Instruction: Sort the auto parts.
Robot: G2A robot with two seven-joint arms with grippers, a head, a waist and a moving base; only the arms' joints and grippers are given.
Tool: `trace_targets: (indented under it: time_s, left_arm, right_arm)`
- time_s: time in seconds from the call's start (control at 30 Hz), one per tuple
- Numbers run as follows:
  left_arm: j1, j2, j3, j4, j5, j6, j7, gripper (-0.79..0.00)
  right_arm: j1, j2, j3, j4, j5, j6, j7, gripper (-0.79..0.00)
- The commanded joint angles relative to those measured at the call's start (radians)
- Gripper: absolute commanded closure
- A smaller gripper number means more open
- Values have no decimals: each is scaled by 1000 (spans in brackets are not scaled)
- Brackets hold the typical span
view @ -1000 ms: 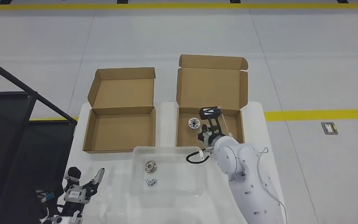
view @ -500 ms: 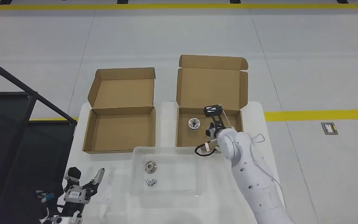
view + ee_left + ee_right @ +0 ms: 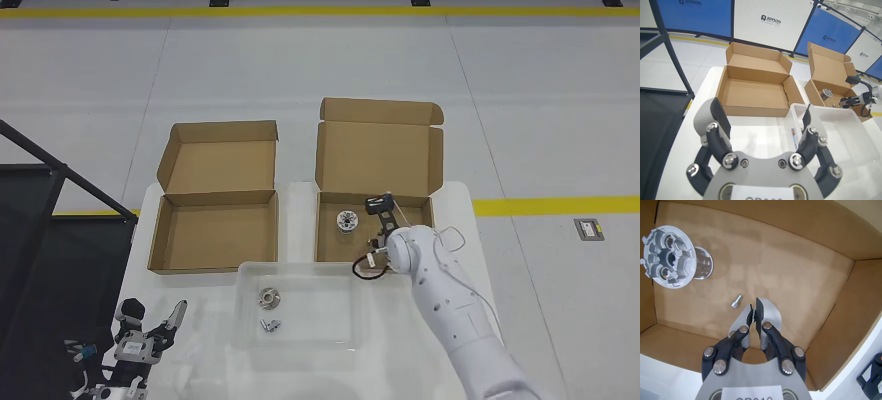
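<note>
Right gripper (image 3: 754, 308), jaws clamped on a small screw (image 3: 753, 316), has advanced farther over the right-hand box (image 3: 791, 285). It hangs above the box floor, near a loose screw (image 3: 736, 301) and a metal hub (image 3: 668, 256). Left gripper (image 3: 762, 103), jaws apart, is unmoved beside the tray (image 3: 838, 132).

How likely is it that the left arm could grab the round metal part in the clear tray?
Probably yes: the left gripper, fingers open and empty, sits near the open-topped tray, with nothing between it and the round part.

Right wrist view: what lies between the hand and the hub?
One loose bolt on the box floor, between right hand and hub; right wrist view.
</note>
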Motion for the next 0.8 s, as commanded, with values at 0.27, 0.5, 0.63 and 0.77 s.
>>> trace_targets:
  time_s: [0.27, 0.5, 0.63, 0.77]
  left_arm:
    - [0, 0, 0, 0, 0, 0, 0, -785]
    - [0, 0, 0, 0, 0, 0, 0, -785]
    - [0, 0, 0, 0, 0, 0, 0, -785]
    - [0, 0, 0, 0, 0, 0, 0, -785]
  right_arm:
    - [46, -4, 6, 116, 34, 17, -57, -22]
    - [65, -7, 2, 154, 46, 17, -73, -163]
    - [72, -6, 1, 164, 48, 19, -78, -148]
    - [69, -4, 4, 146, 48, 31, -88, -139]
